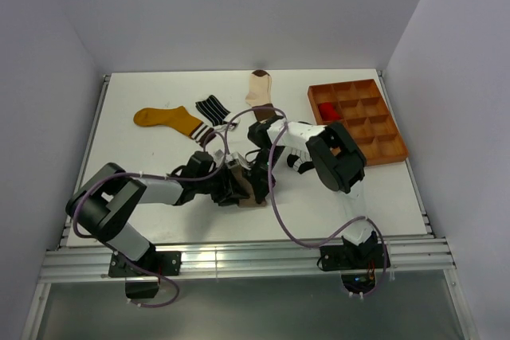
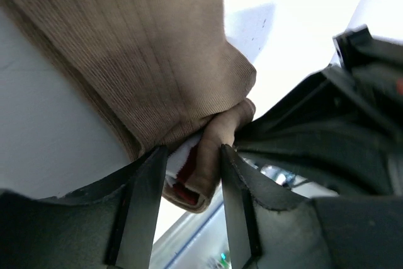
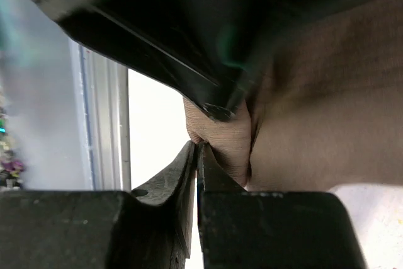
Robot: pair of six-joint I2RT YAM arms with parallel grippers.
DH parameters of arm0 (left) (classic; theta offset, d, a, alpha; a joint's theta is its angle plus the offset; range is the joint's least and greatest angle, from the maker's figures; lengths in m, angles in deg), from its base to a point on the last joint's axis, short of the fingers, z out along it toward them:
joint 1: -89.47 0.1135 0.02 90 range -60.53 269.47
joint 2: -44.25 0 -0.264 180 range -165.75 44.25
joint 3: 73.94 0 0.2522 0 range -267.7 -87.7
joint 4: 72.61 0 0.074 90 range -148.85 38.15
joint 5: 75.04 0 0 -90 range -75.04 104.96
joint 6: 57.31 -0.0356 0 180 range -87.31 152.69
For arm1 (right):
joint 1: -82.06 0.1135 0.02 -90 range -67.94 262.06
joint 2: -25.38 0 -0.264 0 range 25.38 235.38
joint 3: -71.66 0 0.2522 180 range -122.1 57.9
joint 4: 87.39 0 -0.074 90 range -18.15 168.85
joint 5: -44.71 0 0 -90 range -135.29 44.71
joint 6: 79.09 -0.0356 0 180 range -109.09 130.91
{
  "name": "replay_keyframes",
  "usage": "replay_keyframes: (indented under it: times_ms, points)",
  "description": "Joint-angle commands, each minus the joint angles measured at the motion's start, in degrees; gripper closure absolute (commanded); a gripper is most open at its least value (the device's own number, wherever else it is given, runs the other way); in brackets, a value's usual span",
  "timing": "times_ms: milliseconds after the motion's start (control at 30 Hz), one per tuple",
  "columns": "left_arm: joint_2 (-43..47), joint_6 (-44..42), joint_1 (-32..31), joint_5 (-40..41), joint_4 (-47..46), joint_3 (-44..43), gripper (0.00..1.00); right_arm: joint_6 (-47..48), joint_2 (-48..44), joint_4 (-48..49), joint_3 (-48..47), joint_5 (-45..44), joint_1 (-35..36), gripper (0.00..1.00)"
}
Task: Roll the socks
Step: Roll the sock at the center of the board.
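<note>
Taupe sock (image 2: pixel 157 61): matt ribbed fab.

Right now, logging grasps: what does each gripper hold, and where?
Left gripper is open around a plain fold of the taupe sock; right gripper seems shut on a fold of it.

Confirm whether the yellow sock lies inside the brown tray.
No, the yellow sock lies on the white table, well left of the tray.

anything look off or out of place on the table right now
Nothing looks spilled or damaged. Only the red sock stands out, bunched in a compartment of the brown tray, while the mustard sock and striped sock lie flat. The taupe sock is partly folded, between the left gripper's open fingers.
</note>
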Motion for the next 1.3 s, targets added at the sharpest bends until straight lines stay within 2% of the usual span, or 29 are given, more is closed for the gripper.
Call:
replay_keyframes:
  times_ms: [0,233,333,567,667,700,800,900,967,1100,1267]
  points:
    - [0.42,-6.47,-0.22,14.13,3.11,4.86,0.51,1.03,2.75,-7.73,-2.82,1.35,-1.32,0.97]
    - [5.26,-9.89,-4.09,23.45,0.91,8.12,0.46,1.99,5.66,-12.13,-6.25,2.93,-1.50,0.97]
    - [5.09,-11.48,-5.15,25.65,0.30,7.94,0.49,1.99,5.40,-12.30,-6.42,2.76,-1.59,0.97]
    - [1.04,-14.46,-5.85,28.46,-0.76,6.10,0.60,2.26,4.69,-12.83,-5.72,2.32,-0.71,0.97]
    - [0.60,-16.05,-7.16,28.56,-0.85,5.48,0.70,1.47,4.69,-12.39,-6.07,2.14,-0.18,0.97]
    - [0.78,-16.66,-7.78,28.55,-0.59,5.31,0.76,1.12,4.69,-12.65,-6.25,2.05,-0.01,0.97]
    - [1.04,-17.80,-9.89,32.33,1.69,4.52,0.87,-0.20,5.48,-12.83,-8.18,1.79,0.08,0.98]
    - [1.13,-18.51,-10.51,32.68,2.49,4.51,0.93,-2.04,6.18,-12.04,-9.32,1.53,0.17,0.97]
    - [1.04,-18.86,-10.77,33.21,3.02,4.51,0.93,-3.18,6.62,-10.82,-9.41,1.09,-0.01,0.98]
    - [0.69,-19.13,-11.47,33.48,4.33,4.08,1.00,-11.34,8.20,-5.81,-9.15,-1.81,-0.71,0.98]
    - [-1.59,-19.21,-13.67,33.57,4.95,2.49,1.00,-16.36,9.09,-2.20,-10.55,-2.08,-2.38,0.98]
